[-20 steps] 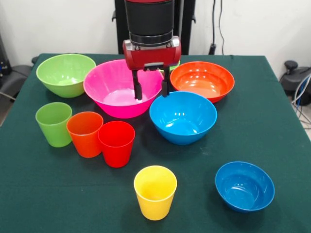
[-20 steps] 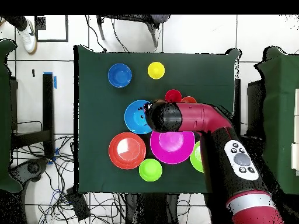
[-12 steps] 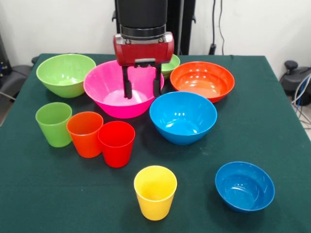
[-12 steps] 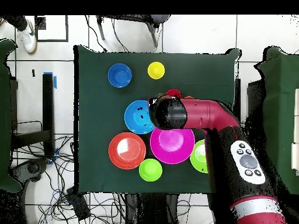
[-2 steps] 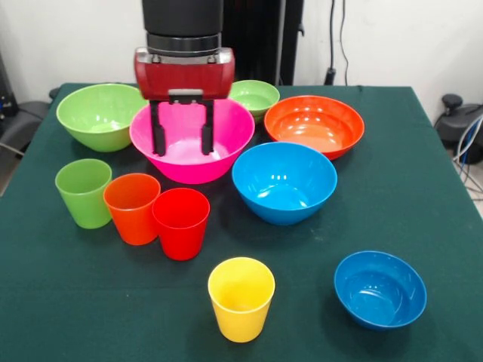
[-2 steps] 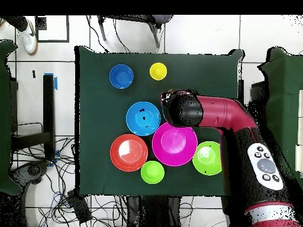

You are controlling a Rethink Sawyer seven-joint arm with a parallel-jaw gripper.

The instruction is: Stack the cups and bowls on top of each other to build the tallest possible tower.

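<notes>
Green cloth covers the worktop (image 5: pixel 423 196); no writing is readable. Empty end effector (image 5: pixel 181 143), fingers apart, hangs over the red cup. Cups (image 5: pixel 181 222) and bowls stand unstacked around it.

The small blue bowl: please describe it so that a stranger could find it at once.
In the front view, start from the big blue bowl at the table's middle. Nearer the camera and to the picture's right, the small blue bowl stands alone, darker and smaller, with only the yellow cup beside it.
</notes>
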